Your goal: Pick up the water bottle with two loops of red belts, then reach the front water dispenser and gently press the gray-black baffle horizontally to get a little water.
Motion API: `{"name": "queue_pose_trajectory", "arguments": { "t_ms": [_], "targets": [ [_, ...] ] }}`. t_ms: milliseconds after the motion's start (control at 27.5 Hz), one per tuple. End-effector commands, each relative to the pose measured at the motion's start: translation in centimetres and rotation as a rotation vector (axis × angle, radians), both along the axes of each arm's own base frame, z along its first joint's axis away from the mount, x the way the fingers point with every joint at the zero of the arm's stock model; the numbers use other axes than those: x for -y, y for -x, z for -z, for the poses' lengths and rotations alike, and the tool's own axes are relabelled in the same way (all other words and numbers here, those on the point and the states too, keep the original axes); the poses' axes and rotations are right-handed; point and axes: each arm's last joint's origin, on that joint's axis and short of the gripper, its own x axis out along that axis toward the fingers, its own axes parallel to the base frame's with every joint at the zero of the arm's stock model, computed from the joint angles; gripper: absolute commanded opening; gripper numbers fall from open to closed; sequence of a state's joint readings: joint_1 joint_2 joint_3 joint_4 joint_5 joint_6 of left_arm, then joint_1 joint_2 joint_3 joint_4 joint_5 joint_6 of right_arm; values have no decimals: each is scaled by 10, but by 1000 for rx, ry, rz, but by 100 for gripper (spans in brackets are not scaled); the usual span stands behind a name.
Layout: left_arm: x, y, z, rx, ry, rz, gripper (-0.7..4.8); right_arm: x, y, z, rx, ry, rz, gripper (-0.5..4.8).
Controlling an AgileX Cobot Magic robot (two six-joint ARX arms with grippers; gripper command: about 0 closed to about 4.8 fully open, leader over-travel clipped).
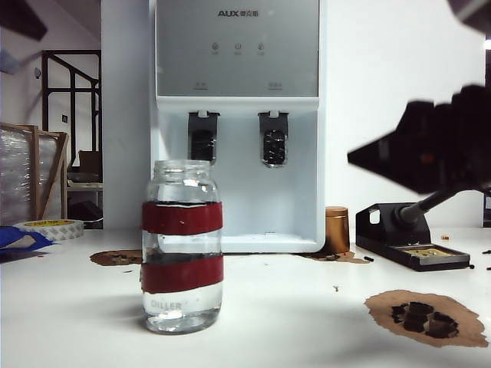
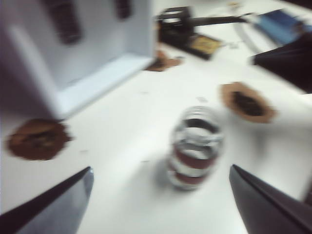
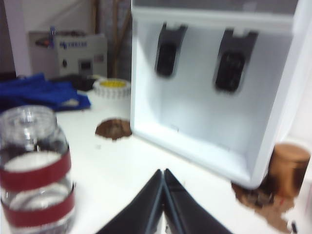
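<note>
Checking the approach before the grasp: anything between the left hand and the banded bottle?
Nothing visible. In the left wrist view the left hand is open, and the water bottle stands upright on bare table ahead of it. The right hand is shut, empty, off to the bottle's side. The brown stains lie clear.

Bright, even light fills all views. The left wrist view is heavily motion-blurred, the right wrist view softly blurred. The bottle [image 1: 182, 245] casts faint shadows.
</note>
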State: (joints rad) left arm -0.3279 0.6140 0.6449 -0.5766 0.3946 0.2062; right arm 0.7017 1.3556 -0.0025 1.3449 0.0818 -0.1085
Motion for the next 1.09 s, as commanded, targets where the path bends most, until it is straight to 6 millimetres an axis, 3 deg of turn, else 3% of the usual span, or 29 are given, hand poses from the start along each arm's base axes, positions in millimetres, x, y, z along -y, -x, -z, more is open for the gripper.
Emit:
{"name": "queue_pose_trajectory", "arguments": {
  "t_ms": [36, 109, 218, 473, 800, 1091],
  "targets": [
    [-3, -3, -1, 81, -115, -86, 280, 2, 2, -11, 82, -29, 27, -2],
    [-4, -4, 1, 82, -128, -109, 118, 4, 3, -17, 123, -47, 47, -2],
    [-5, -6, 4, 88, -129, -127, 4, 7, 6, -29, 179, -98, 54, -2],
    [-12, -9, 14, 199, -86, -188, -5, 14, 16, -42, 180, -137, 17, -2],
    [-16, 10, 18, 321, 4, -119, -5, 24, 31, -59, 18, -32, -63, -2],
    [-20, 7, 31, 277, 83, -193, -5, 31, 40, -63, -13, -41, -65, -2]
  ]
}}
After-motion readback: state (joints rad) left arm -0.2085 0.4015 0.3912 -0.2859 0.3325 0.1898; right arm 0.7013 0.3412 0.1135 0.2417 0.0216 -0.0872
